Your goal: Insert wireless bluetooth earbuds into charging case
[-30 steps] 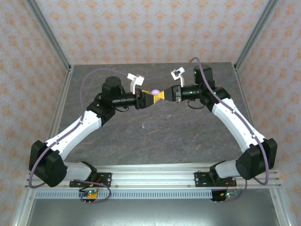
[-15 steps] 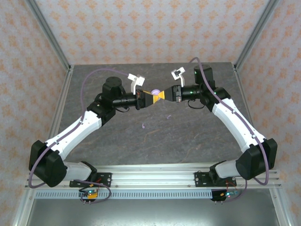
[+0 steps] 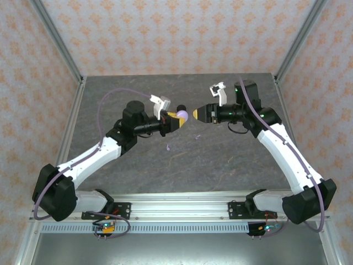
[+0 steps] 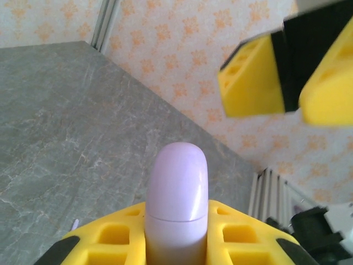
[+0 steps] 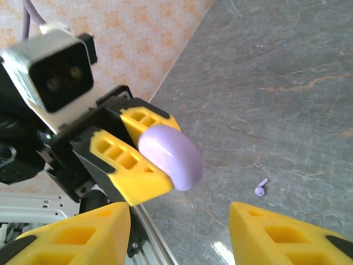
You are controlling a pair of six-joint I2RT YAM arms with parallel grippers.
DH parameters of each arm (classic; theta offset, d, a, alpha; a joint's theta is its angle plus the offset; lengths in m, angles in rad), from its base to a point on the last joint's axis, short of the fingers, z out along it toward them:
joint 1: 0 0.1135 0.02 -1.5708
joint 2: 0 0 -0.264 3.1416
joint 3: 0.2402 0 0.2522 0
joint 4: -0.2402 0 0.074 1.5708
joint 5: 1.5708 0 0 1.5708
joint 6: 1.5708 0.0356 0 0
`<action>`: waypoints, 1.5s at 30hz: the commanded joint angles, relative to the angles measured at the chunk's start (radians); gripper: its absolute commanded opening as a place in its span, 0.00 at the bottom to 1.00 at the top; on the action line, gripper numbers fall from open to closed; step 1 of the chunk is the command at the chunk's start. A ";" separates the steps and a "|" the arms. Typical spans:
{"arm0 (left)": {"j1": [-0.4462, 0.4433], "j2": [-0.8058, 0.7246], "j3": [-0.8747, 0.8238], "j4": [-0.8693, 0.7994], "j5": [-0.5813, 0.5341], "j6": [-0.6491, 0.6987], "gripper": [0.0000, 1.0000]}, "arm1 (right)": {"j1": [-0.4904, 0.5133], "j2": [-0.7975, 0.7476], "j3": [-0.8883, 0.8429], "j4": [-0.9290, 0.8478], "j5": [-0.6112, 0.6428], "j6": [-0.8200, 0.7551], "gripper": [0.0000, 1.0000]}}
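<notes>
Closest to my side, on the grey worktop (image 3: pixel 220 160), one lilac earbud (image 3: pixel 167 147) lies loose. A second earbud (image 3: pixel 197 137) lies a little farther back and to the right, apart from the first. Above and beyond them, I see the left tool (image 3: pixel 176 117) clamped on the lilac charging case (image 3: pixel 182 115), whose rounded end juts out toward the right tool (image 3: pixel 199 113). That tool's jaws stand apart, and it hangs just beside the case without touching it. Farthest back rises the patterned wall (image 3: pixel 165 38).
</notes>
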 commanded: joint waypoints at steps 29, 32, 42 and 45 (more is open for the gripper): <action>-0.088 0.013 -0.085 0.391 0.009 0.145 0.14 | 0.060 -0.027 0.075 -0.093 0.102 -0.072 0.53; -0.092 0.009 -0.085 0.384 0.016 0.148 0.14 | 0.060 -0.022 0.079 -0.087 0.120 -0.065 0.53; -0.103 -0.012 -0.069 0.343 0.012 0.163 0.15 | 0.061 0.004 0.089 -0.093 0.164 -0.049 0.53; -0.107 -0.019 -0.070 0.346 0.018 0.166 0.15 | 0.061 0.009 0.089 -0.095 0.187 -0.040 0.53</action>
